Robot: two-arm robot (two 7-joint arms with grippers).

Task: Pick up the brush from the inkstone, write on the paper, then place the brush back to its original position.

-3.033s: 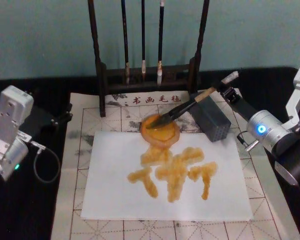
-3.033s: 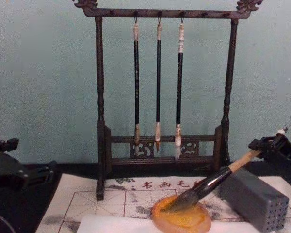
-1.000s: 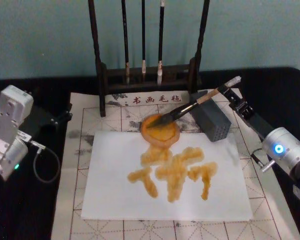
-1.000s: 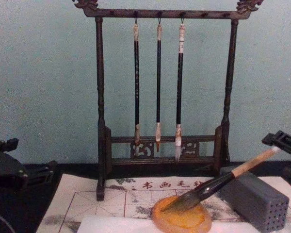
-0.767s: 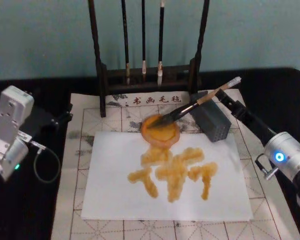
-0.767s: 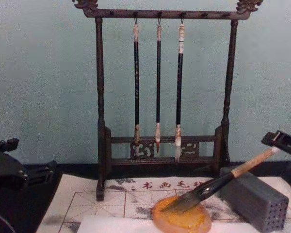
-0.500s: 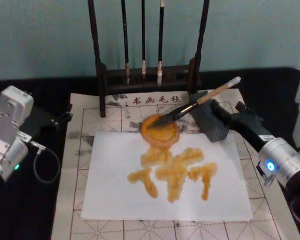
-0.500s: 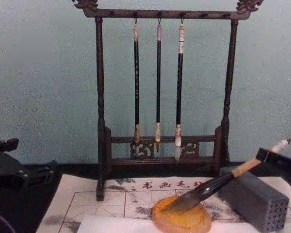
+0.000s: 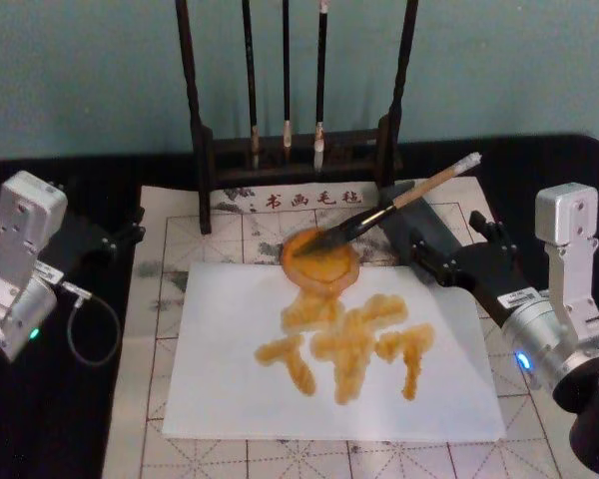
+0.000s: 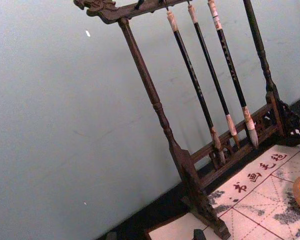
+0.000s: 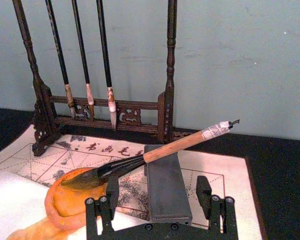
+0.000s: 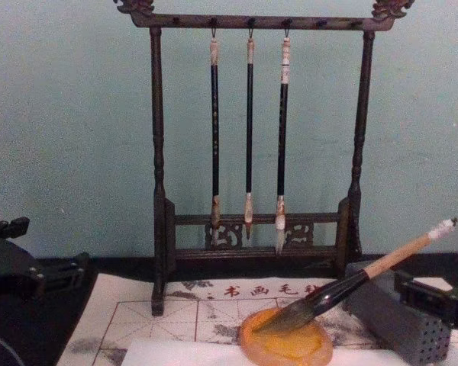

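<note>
Head looks down; chest low, level; both share inkstone (image 9: 320,258).

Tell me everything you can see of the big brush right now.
The brush lies slanted: dark pointed tuft resting in the orange inkstone, glossy dark ferrule, tan wooden handle propped on the grey block, whitish taped end raised in the air. The right gripper sits open near the block, not touching the brush.
</note>
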